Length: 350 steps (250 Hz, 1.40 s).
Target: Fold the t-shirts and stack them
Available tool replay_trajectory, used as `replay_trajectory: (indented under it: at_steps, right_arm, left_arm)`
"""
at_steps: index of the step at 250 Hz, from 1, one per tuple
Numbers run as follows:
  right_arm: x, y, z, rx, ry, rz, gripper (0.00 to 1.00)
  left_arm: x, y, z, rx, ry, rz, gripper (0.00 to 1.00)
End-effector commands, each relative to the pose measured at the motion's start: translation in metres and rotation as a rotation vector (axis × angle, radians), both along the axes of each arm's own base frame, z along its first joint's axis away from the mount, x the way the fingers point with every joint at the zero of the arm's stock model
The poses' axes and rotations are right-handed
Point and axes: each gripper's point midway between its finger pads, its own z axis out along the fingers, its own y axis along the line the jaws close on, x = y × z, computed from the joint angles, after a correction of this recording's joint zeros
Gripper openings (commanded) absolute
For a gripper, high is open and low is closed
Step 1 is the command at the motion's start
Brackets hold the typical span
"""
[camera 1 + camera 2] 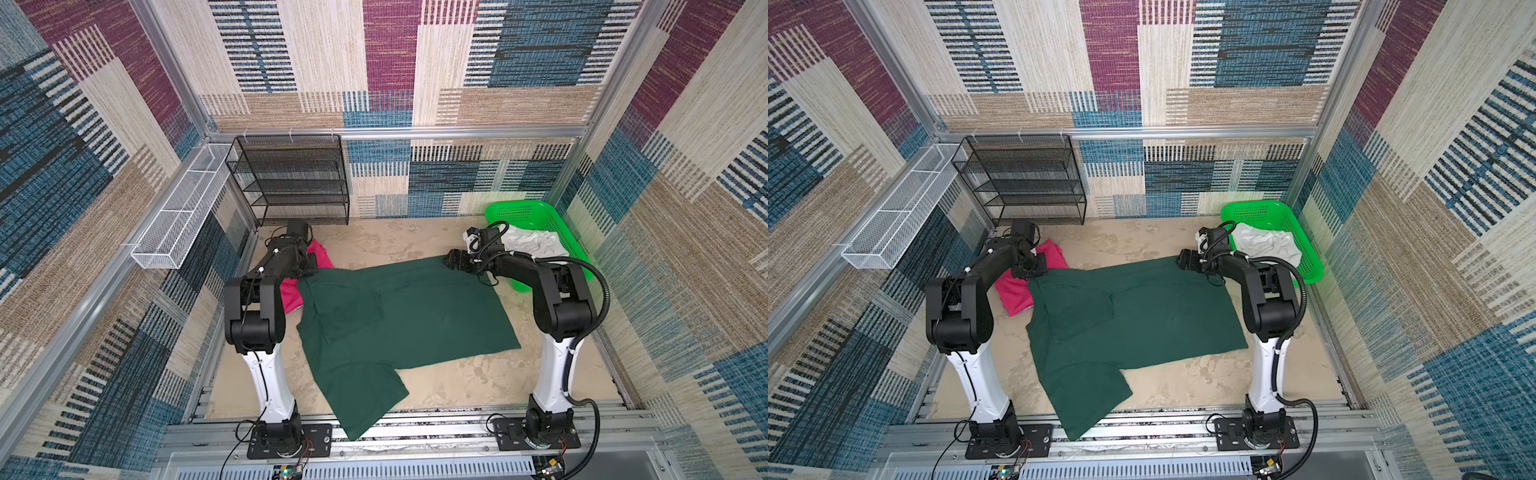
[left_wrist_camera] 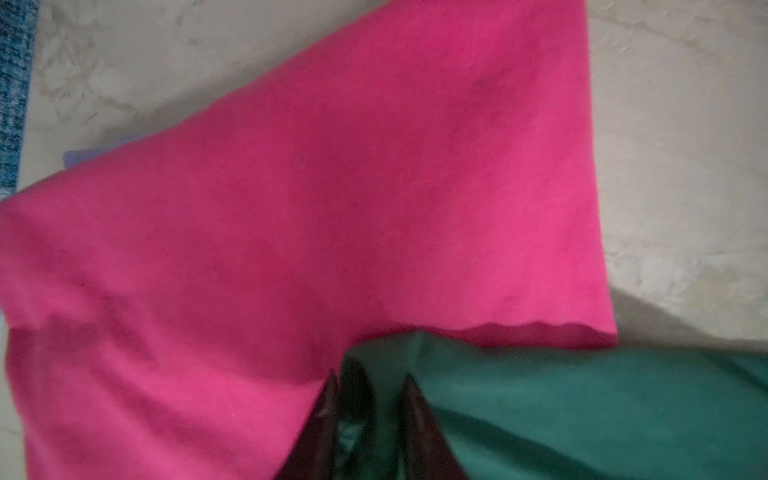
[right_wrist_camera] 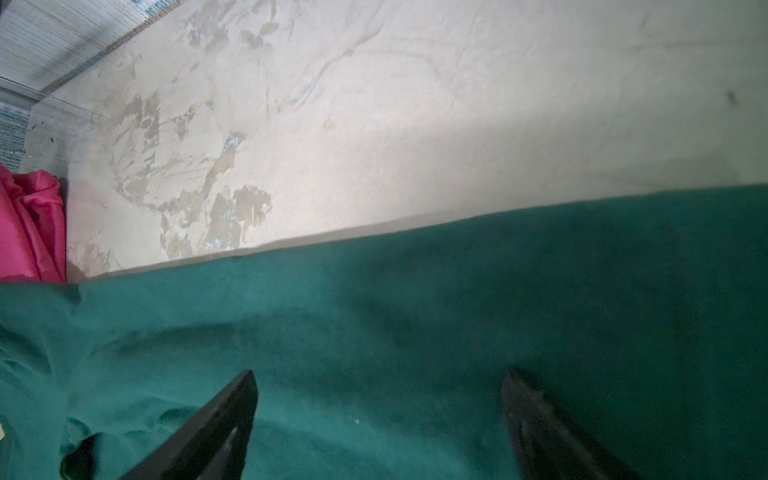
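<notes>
1. The dark green t-shirt (image 1: 407, 316) lies spread across the middle of the counter (image 1: 374, 241). Its near left part spills over the counter's front edge onto the metal rails (image 1: 436, 432).
2. Its far left corner overlaps the pink t-shirt (image 1: 1017, 291), which lies folded at the counter's left side (partly hidden under the left arm (image 1: 286, 257) in both top views).
3. The left jaws are pinched nearly together on a fold of green cloth at that corner, right against the pink hem.
4. The right jaws stand spread wide with nothing between them, just over the green shirt's far right corner. Whether their tips touch the cloth cannot be told.
5. The shirt's far edge runs between the two pairs of jaws. Beyond it the counter is bare up to the back wall and the black mesh rack (image 1: 291, 183).
6. The green basket (image 1: 536, 210), with white cloth (image 1: 532, 243) inside, sits at the far right just behind the right arm (image 1: 519, 266). More bare counter lies at the near right, between the shirt's edge and the rails.
</notes>
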Motion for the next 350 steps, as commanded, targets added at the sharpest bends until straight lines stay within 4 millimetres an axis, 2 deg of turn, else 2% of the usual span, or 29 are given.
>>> replay_trajectory:
  at_steps: [1, 9, 72, 105, 155, 195, 213, 239, 257, 272, 292, 312, 331, 350]
  right_arm:
    - [-0.024, -0.007, -0.032, -0.024, 0.144, -0.021, 0.93]
    - [-0.024, -0.006, -0.032, -0.022, 0.145, -0.018, 0.93]
    - [-0.025, -0.005, -0.038, -0.014, 0.154, -0.015, 0.93]
    - [-0.018, -0.005, -0.041, 0.002, 0.153, -0.025, 0.93]
    - [-0.003, -0.008, -0.041, 0.008, 0.15, -0.055, 0.93]
    - [0.011, -0.005, -0.04, 0.025, 0.147, -0.057, 0.93]
    - [0.017, -0.004, -0.037, 0.027, 0.149, -0.055, 0.93]
    - [0.025, -0.005, -0.021, 0.018, 0.115, -0.053, 0.93]
    - [0.028, -0.008, -0.002, -0.003, 0.064, -0.058, 0.93]
    - [0.028, -0.014, 0.016, -0.047, 0.017, -0.066, 0.93]
    - [0.023, -0.023, 0.032, -0.125, -0.031, -0.081, 0.93]
    - [0.012, -0.024, 0.038, -0.222, -0.054, -0.068, 0.93]
    - [0.003, -0.012, 0.038, -0.28, -0.055, -0.025, 0.92]
    - [-0.005, 0.015, 0.037, -0.311, -0.09, 0.062, 0.9]
  left_arm:
    - [0.002, -0.007, 0.007, -0.031, -0.02, -0.032, 0.06]
    - [0.001, -0.007, 0.009, -0.034, -0.024, -0.029, 0.0]
    - [-0.004, -0.008, 0.028, -0.039, -0.061, -0.026, 0.0]
    - [-0.001, -0.01, 0.05, -0.056, -0.128, -0.028, 0.0]
    - [0.014, -0.011, 0.083, -0.062, -0.22, -0.024, 0.0]
    - [0.037, -0.005, 0.085, -0.032, -0.221, -0.006, 0.0]
    - [0.046, -0.002, 0.078, -0.021, -0.191, 0.003, 0.0]
    - [0.057, 0.001, 0.071, -0.004, -0.15, 0.014, 0.0]
    - [0.063, 0.005, 0.071, 0.015, -0.146, 0.019, 0.28]
    - [0.065, 0.005, 0.076, 0.023, -0.159, 0.012, 0.37]
    - [0.056, 0.004, 0.088, 0.017, -0.182, 0.021, 0.4]
    - [0.038, 0.002, 0.098, 0.016, -0.22, 0.039, 0.45]
    - [0.012, -0.008, 0.098, -0.03, -0.234, 0.047, 0.47]
    - [-0.017, -0.036, 0.09, -0.15, -0.227, 0.016, 0.47]
